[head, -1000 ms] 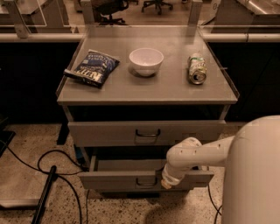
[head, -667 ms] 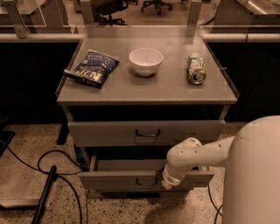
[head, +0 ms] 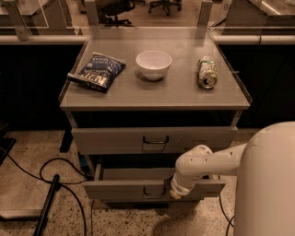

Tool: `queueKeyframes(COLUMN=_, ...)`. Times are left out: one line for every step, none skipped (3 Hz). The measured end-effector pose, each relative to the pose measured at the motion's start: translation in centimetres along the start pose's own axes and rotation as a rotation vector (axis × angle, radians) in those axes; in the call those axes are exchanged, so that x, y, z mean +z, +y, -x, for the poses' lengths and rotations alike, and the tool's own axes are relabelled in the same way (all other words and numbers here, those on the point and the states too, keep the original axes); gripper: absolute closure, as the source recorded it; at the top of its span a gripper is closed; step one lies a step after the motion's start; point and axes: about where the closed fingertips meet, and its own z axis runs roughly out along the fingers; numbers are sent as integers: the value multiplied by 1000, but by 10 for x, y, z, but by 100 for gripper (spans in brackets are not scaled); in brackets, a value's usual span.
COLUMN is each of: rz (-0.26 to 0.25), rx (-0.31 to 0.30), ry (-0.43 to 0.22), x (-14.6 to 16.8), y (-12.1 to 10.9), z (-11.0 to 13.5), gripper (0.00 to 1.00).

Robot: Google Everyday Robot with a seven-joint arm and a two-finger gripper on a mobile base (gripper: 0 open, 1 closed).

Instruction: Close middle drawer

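The robot's white body fills the near right corner. From it the arm reaches left, bends at a rounded elbow and points down. The hand is at the front panel of the middle drawer, just right of its dark loop handle. Whether the hand is apart or together cannot be told.

The middle drawer stands out from the cabinet, with its front well forward of the top drawer above and its tray partly showing. Speckled floor lies open to the left, crossed by black cables.

On the counter, which has a raised lip along its sides, lie three things well apart. At left is a dark blue bag with white lettering too small to read. A white bowl sits in the middle. At right a green-and-white can lies on its side, its label unreadable.

Beyond the counter stand office chairs.
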Motion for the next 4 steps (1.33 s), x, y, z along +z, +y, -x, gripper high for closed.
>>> queueKeyframes(rz=0, rx=0, ry=0, x=0, y=0, z=0, gripper=13)
queueKeyframes(rz=0, rx=0, ry=0, x=0, y=0, z=0, gripper=0)
queueKeyframes(rz=0, rx=0, ry=0, x=0, y=0, z=0, gripper=0)
queueKeyframes(rz=0, rx=0, ry=0, x=0, y=0, z=0, gripper=20)
